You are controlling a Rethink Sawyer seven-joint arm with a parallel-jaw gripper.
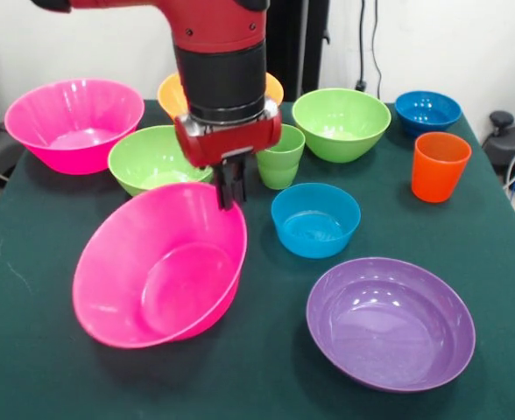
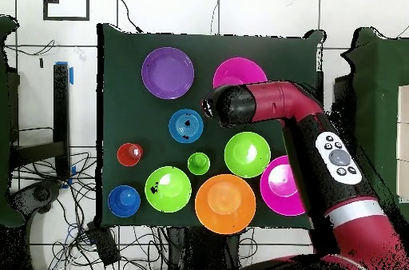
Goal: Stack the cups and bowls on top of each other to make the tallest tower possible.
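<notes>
My gripper point(image 1: 229, 188) is shut on the far rim of a large pink bowl point(image 1: 161, 271), which hangs tilted with its opening toward the front; it also shows in the overhead view point(image 2: 240, 73). The second pink bowl point(image 1: 74, 122) sits at the far left. Two green bowls point(image 1: 152, 157) point(image 1: 341, 122) flank a light green cup point(image 1: 281, 156). The orange bowl point(image 1: 174, 92) is partly hidden behind the arm. A small blue bowl point(image 1: 315, 219) sits mid-table and another point(image 1: 427, 111) at the far right. The orange cup point(image 1: 439, 164) stands at the right and the purple bowl point(image 1: 391, 322) at the front right.
Everything sits on a dark green cloth-covered table point(image 1: 30, 367). The red arm point(image 2: 272, 107) reaches across the table over the bowls nearest the base. Cables and a stand lie beyond the table's edge point(image 2: 48, 195).
</notes>
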